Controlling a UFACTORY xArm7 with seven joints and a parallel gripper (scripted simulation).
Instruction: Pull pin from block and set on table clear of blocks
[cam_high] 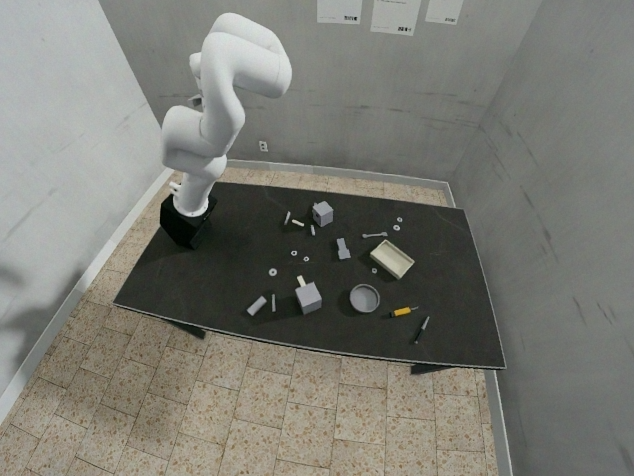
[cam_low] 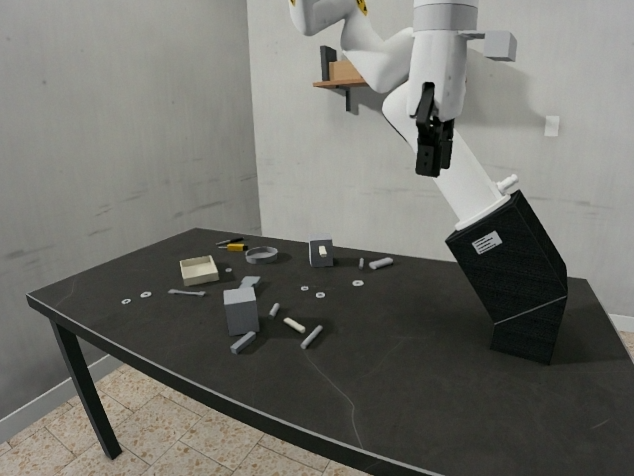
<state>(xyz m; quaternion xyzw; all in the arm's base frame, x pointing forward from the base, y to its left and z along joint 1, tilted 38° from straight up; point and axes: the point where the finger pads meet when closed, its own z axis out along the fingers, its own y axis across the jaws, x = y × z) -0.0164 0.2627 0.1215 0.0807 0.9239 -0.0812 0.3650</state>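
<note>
A cream pin [cam_high: 300, 280] sticks out of the side of a grey block [cam_high: 308, 297] near the table's front edge. In the exterior view the same pin [cam_low: 322, 250] shows on the facing side of that block [cam_low: 318, 252]. A second grey block [cam_high: 322, 213] stands farther back and also shows in the exterior view [cam_low: 240, 309]. My gripper [cam_low: 432, 166] hangs high above the table beside the arm's base, far from both blocks. Its fingers point down, stand partly open, and hold nothing. In the top view the arm hides the gripper.
A loose cream pin [cam_high: 297, 222] and several grey pegs and washers lie around the blocks. A cream tray [cam_high: 391, 258], a round grey dish [cam_high: 364, 298], a yellow-handled screwdriver [cam_high: 403, 311] and a dark tool [cam_high: 421, 328] lie to the right. The black robot base [cam_low: 512, 276] stands at one table end.
</note>
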